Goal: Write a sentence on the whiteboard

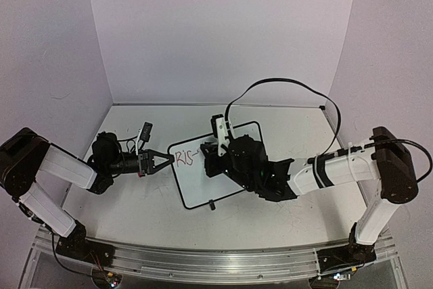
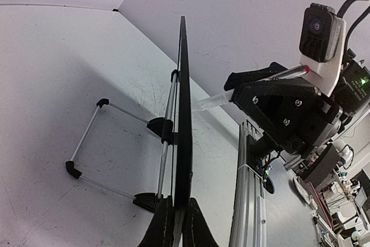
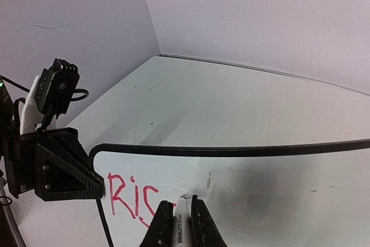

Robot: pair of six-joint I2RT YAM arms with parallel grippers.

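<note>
1. One whiteboard point(image 1: 215, 182): propped on its wire stand point(image 2: 87, 137) at the middle of the tabletop point(image 1: 135, 211), between the two arms.
2. One sentence point(image 3: 132, 196): red letters "Ris", near the board's upper left corner.
3. Left tool point(image 1: 167, 160): clenched on the whiteboard's left edge.
4. Right tool point(image 3: 180, 229): grasping a marker point(image 2: 211, 100), its tip at the board just right of the letters.

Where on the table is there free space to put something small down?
Free: the table strip between the whiteboard and the front rail, and the far strip along the back wall. Crowded: the whiteboard's left edge, clamped by the left gripper, and its upper part, where the right gripper holds a marker.
</note>
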